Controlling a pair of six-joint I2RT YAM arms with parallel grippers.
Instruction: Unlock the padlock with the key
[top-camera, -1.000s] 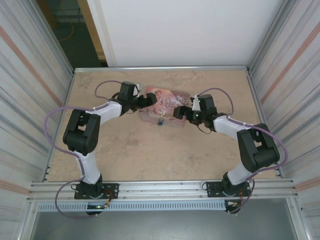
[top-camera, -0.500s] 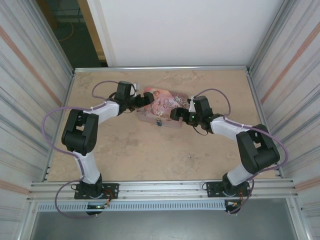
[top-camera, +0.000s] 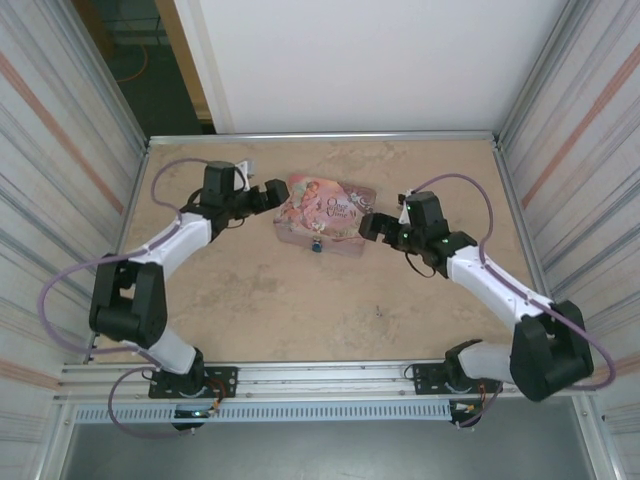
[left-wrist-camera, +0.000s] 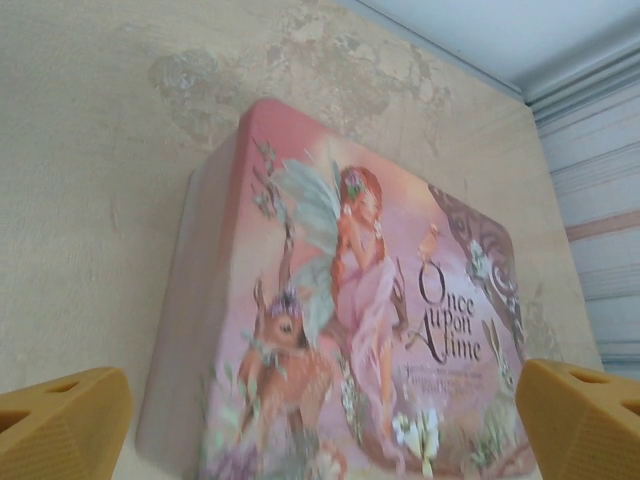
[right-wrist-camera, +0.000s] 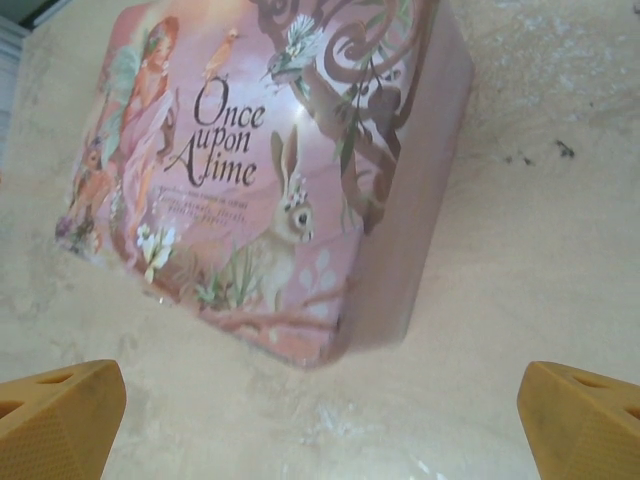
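Left wrist: tin (left-wrist-camera: 340, 300), "Once upon Atime"

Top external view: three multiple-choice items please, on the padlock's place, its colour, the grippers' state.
1. Where is the padlock? A) at the tin's near side B) on top of the tin C) behind the tin
2. Padlock body colour? A) red B) blue C) green
3. Left gripper and right gripper are: A) both shut on the tin B) both open, flanking the tin C) one holds the padlock
Answers: 1 A, it sits at the near wall; 2 B, it shows blue; 3 B, wrist views show fingertips wide apart.
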